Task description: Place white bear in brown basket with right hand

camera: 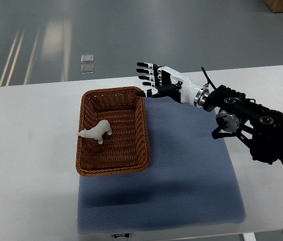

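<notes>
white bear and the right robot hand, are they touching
Apart. The top view shows the white bear lying inside the brown basket, while the right robot hand is open beyond the basket's far right corner.

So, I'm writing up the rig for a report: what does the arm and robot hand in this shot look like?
Only the right arm shows. Its robot hand has a white shell with black segmented fingers. A shiny metal ring joins it at the wrist to a matte black forearm built from chunky blocks with round silver-capped joints. Thin black cables loop beside the wrist and at the far right edge.
</notes>
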